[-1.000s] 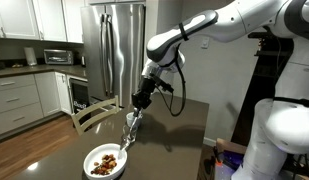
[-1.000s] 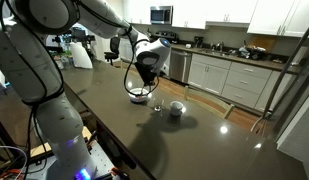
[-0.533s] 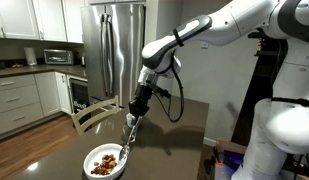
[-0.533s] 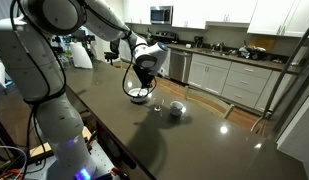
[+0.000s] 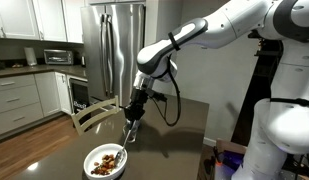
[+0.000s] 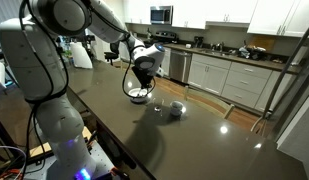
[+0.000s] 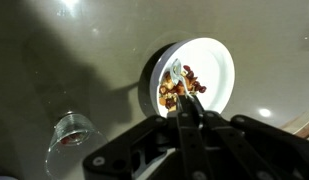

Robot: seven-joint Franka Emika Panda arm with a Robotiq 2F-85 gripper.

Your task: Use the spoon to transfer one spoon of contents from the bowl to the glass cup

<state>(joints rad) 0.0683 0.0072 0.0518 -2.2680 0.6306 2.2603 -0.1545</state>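
My gripper [image 7: 187, 118] is shut on the thin handle of the silvery spoon [image 7: 185, 82]. The spoon hangs down and its tip sits over the brown and tan contents [image 7: 171, 93] in the white bowl [image 7: 220, 58]. The clear glass cup [image 7: 72, 136] stands apart from the bowl on the dark table. In an exterior view the gripper [image 5: 135, 108] holds the spoon [image 5: 127, 133] just above the bowl [image 5: 105, 163]. In an exterior view the gripper [image 6: 144, 78] hovers over the bowl [image 6: 140, 98], with the cup [image 6: 176, 109] beside it.
The dark table [image 6: 194, 140] spreads wide around the bowl and cup. A wooden chair back [image 5: 94, 113] stands at the table's edge near the bowl. A steel fridge [image 5: 112, 50] and kitchen counters lie beyond.
The arm has shifted slightly sideways with the spoon, bringing its tip closer over the bowl. Bowl and cup have not moved.
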